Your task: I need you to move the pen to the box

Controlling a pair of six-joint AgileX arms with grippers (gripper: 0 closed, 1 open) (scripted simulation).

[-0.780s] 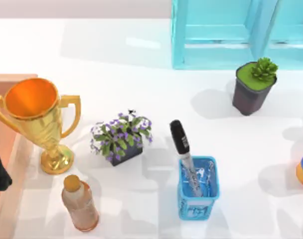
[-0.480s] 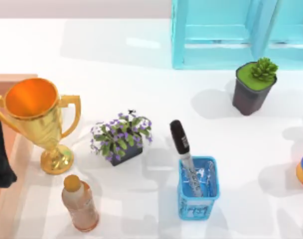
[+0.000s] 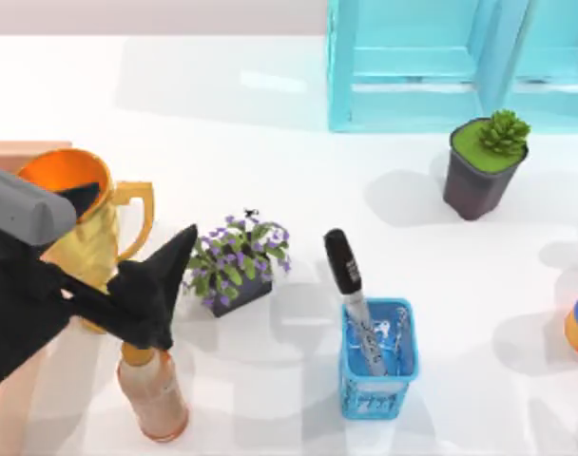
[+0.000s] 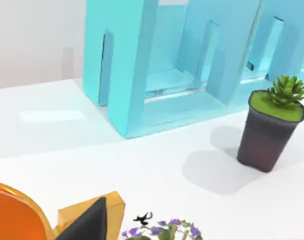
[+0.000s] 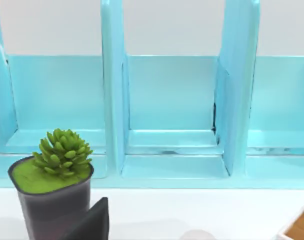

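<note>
White desk (image 3: 270, 114) is seen from above. On it the pen (image 3: 351, 299) is stood in the blue cup (image 3: 377, 359), black cap up. At the left edge the box (image 3: 23, 149) is placed, behind the trophy (image 3: 89, 228). The left tool (image 3: 161, 285) is held above the bottle (image 3: 154, 389); whether it is open cannot be told.

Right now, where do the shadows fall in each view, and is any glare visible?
Top view: soft grey shadows fall left of the dark pot with the green succulent and around the blue mesh cup; pale glare patch beside the cyan cabinet. Left wrist view: the pot's shadow lies on the white table. Right wrist view: evenly lit.
</note>
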